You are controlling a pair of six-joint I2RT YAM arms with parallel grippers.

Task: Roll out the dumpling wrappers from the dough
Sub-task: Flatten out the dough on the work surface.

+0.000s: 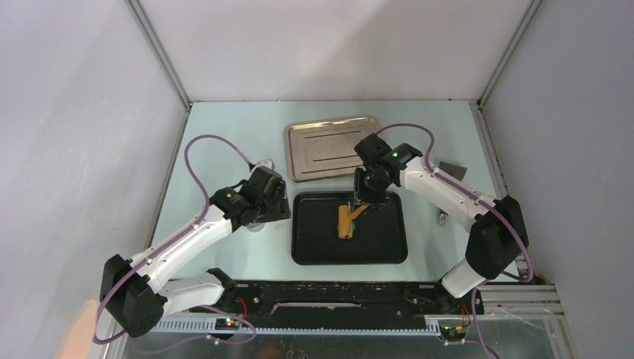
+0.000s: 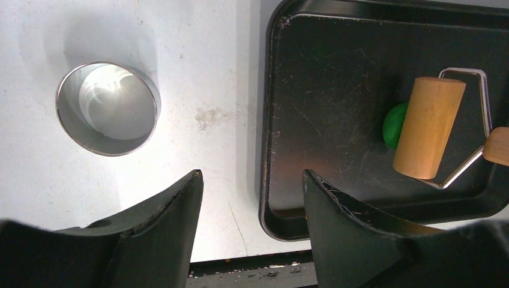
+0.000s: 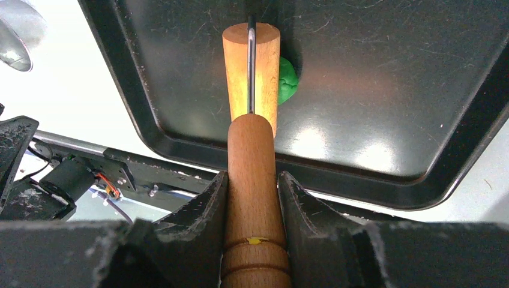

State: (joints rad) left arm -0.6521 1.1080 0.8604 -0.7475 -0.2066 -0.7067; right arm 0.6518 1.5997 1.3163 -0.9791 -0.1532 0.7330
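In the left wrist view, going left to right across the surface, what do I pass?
Round shiny metal ring cutter on the pale table → left rim of the black rectangular tray → bright green dough lump → tan wooden roller head → bent wire frame of the roller.

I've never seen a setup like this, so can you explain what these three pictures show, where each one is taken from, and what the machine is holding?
These are two robot arms bolted at the near edge of a table. The overhead view looks down on both. The other two come from cameras on the wrists, looking past each arm's own fingers. On the table lie a black tray, a silver tray behind it, and a round metal ring. The right gripper is shut on the wooden roller's handle, its head over a small lump of green dough in the black tray. The left gripper is open and holds nothing.
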